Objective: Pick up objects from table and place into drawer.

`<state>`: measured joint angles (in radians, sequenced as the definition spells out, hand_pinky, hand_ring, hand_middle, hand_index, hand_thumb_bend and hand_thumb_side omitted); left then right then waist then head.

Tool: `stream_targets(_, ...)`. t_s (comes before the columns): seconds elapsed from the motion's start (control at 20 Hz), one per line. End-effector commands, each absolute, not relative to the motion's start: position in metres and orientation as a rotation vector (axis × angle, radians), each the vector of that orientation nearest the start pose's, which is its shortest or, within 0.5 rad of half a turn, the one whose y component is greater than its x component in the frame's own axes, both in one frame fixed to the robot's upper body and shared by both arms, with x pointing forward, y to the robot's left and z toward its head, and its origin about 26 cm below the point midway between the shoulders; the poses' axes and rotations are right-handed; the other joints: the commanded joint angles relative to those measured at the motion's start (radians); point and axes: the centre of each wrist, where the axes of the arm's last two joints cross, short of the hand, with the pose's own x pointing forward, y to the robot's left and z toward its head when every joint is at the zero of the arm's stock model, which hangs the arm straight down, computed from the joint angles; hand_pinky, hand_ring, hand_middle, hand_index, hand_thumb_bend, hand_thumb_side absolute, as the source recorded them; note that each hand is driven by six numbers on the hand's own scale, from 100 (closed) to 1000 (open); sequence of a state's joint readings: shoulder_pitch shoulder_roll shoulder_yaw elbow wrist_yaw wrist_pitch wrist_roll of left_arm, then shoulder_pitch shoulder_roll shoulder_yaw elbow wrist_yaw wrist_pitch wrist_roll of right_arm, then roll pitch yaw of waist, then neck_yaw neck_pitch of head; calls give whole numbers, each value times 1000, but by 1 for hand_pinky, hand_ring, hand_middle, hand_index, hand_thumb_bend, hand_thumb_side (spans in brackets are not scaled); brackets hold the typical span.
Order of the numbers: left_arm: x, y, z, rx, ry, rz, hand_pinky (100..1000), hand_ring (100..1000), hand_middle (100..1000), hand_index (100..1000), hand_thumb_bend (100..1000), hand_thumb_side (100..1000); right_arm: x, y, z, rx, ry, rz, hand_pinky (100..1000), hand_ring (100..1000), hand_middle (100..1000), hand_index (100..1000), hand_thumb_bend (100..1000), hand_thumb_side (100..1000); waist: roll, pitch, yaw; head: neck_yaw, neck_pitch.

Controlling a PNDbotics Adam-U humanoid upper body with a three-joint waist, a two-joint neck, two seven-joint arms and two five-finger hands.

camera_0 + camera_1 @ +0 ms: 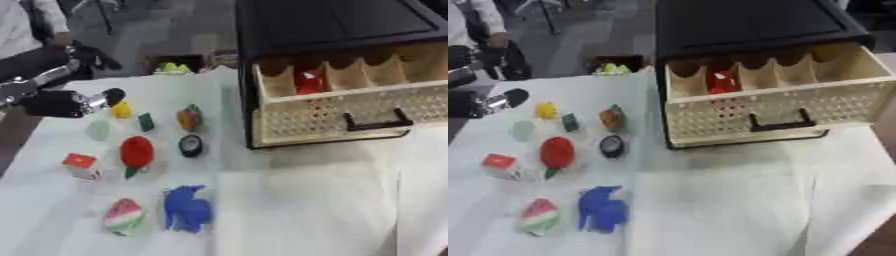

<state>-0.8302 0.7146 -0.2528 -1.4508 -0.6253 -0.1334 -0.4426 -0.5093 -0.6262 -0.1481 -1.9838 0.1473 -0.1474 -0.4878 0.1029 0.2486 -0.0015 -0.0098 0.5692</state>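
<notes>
Now: open drawer (350,107) at two o'clock, objects spread on the white surface (297,210).
Inside the drawer lies a red object (308,81); a green block (186,208), red fruit (136,151) and yellow piece (122,110) sit at nine o'clock, just beside the left hand (74,102), whose fingers I cannot tell apart.

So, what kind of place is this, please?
Probably a robot test room or lab, not a home. Small toys, like a blue toy, lie scattered on a table under a white cloth, beside a drawer with dividers, and the left hand reaches in.
</notes>
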Motion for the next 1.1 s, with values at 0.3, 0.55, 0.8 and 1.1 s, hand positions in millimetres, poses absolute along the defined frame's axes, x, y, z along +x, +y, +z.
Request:
stream_targets(0.3,417,292,291,1066,-1601,-1579,742,878,847,1000,432,978,293,-315,316,998,3217,-26,370,504,478,784,204,735,0,-9,-3,11,-11)
stream_targets(0.55,425,290,284,1064,-1555,-1601,733,876,847,1000,412,868,294,-313,318,995,3218,-14,370,503,478,782,201,726,3,-5,-12,15,-8)
stream_targets(0.8,433,287,276,1025,-1529,-1613,712,869,844,1000,324,755,295,-311,319,1000,3221,-1,368,502,476,780,198,705,8,1,-26,20,-8)
stream_targets(1.1,439,283,274,989,-1520,-1612,690,860,833,1000,333,749,295,-311,320,1005,3222,15,365,500,474,778,203,686,13,9,-35,26,-13)
